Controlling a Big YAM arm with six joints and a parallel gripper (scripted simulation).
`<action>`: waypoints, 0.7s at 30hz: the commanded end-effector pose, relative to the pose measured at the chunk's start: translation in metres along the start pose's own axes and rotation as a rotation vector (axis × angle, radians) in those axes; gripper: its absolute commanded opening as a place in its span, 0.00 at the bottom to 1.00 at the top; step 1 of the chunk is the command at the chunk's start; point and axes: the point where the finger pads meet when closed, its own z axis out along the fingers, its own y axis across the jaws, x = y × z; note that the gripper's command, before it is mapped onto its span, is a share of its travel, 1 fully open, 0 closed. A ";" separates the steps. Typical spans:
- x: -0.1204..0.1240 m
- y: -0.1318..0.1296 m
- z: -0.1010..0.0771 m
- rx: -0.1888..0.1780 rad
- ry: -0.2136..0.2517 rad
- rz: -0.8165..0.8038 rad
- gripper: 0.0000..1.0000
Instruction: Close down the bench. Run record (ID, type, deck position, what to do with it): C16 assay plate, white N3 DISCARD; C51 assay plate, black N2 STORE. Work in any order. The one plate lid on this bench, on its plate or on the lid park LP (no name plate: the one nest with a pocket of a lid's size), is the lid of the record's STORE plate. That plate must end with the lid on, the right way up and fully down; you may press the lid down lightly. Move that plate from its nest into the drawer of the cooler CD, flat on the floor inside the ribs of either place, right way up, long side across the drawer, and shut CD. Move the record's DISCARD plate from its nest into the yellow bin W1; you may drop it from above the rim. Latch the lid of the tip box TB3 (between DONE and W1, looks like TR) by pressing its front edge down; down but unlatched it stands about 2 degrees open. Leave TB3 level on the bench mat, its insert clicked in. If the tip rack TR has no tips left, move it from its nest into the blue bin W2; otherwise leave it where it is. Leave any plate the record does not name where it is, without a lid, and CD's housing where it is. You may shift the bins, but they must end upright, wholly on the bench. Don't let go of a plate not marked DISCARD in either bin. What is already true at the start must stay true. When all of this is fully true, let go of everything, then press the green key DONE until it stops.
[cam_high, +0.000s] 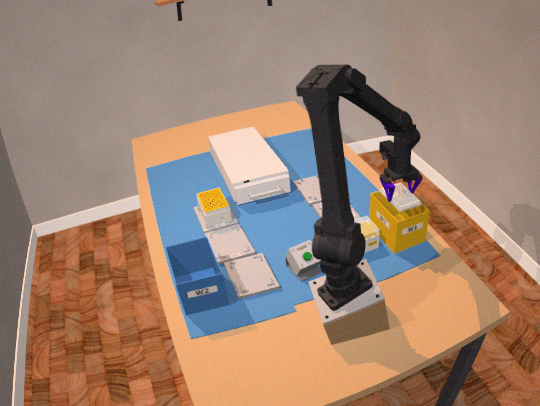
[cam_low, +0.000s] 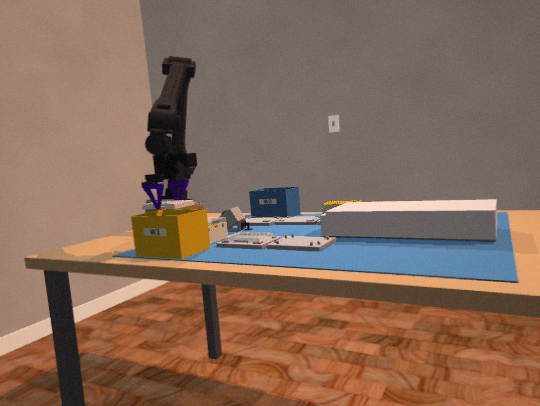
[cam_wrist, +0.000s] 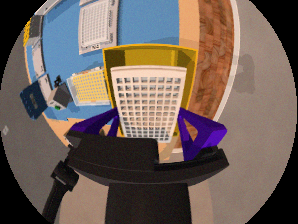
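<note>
My gripper (cam_high: 401, 189) is shut on the white assay plate (cam_high: 405, 200) and holds it flat, just above the open top of the yellow bin W1 (cam_high: 400, 222). In the wrist view the plate (cam_wrist: 148, 104) sits between the purple fingers, centred over the bin (cam_wrist: 149, 56). From the side the gripper (cam_low: 165, 192) holds the plate (cam_low: 170, 204) at about rim height over the bin (cam_low: 170, 232). The tip box TB3 (cam_high: 369, 234) stands beside W1. The tip rack TR (cam_high: 214, 202) shows yellow tips. No black plate is in view.
The white cooler CD (cam_high: 248, 164) stands at the back with its drawer front flush. The blue bin W2 (cam_high: 200, 275) is at the front left beside grey nests (cam_high: 252, 275). The green key DONE (cam_high: 307, 257) sits next to the arm's base.
</note>
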 end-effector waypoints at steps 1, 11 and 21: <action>-0.018 -0.023 -0.029 0.065 -0.049 -0.012 0.00; -0.018 -0.023 -0.029 0.065 -0.049 -0.012 0.00; -0.018 -0.023 -0.029 0.065 -0.049 -0.012 1.00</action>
